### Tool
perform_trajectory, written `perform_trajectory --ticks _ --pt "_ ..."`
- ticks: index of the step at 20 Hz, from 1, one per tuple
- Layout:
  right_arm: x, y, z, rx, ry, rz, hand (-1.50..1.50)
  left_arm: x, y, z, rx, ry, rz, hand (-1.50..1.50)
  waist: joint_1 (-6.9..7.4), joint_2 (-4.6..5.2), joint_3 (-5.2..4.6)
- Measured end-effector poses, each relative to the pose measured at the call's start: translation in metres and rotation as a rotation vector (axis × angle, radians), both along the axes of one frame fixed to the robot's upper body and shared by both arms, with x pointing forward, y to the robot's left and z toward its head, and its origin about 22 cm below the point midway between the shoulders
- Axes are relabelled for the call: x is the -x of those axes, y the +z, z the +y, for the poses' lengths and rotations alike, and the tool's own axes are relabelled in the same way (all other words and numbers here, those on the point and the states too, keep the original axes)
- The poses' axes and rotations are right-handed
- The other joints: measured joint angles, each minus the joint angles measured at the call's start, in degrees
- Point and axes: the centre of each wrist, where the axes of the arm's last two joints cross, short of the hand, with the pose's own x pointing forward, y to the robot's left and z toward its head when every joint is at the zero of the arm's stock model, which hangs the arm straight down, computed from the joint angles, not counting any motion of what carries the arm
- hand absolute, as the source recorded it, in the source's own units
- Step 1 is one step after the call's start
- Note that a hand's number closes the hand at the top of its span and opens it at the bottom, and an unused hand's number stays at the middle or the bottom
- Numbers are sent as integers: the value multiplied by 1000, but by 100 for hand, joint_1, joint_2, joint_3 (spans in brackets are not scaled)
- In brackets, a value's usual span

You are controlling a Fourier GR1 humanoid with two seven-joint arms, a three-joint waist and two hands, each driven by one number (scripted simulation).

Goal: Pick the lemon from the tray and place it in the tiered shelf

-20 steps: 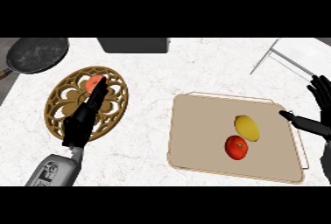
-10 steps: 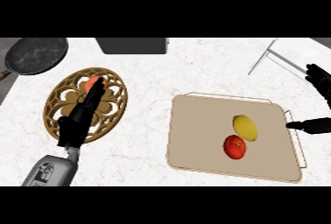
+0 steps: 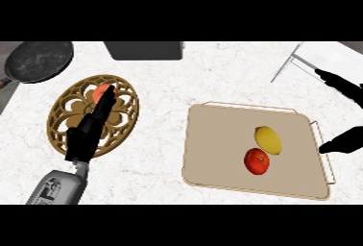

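Observation:
A yellow lemon point(image 3: 269, 139) lies on the beige tray point(image 3: 212, 144) at the right, with a red tomato point(image 3: 257, 161) just below it. My right hand point(image 3: 345, 139) shows at the right edge, open, its thumb near the tray's right handle and a finger higher up; it is apart from the lemon. The tiered shelf point(image 3: 306, 58) appears as thin white wire legs and a panel at the top right. My left hand point(image 3: 90, 129) lies open with straight fingers over a gold round trivet point(image 3: 64, 110) at the left.
A small orange object point(image 3: 102, 92) sits on the trivet under my left fingertips. A dark pan point(image 3: 37, 59) stands at the top left and a dark grey box point(image 3: 144, 49) at the top centre. Marble counter lies between trivet and tray.
My right hand has stayed at the right edge, its fingers spreading farther apart. The left hand, lemon and tomato have stayed put.

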Motion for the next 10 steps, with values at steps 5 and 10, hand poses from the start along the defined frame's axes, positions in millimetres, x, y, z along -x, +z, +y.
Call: perform_trajectory --ticks 5,10 --pt "11 16 28 166 19 63 -150 4 4 -9 8 -3 0 0 2 3 6" --pt "25 20 52 214 12 87 -150 2 1 -5 5 -1 -7 0 10 18 11"
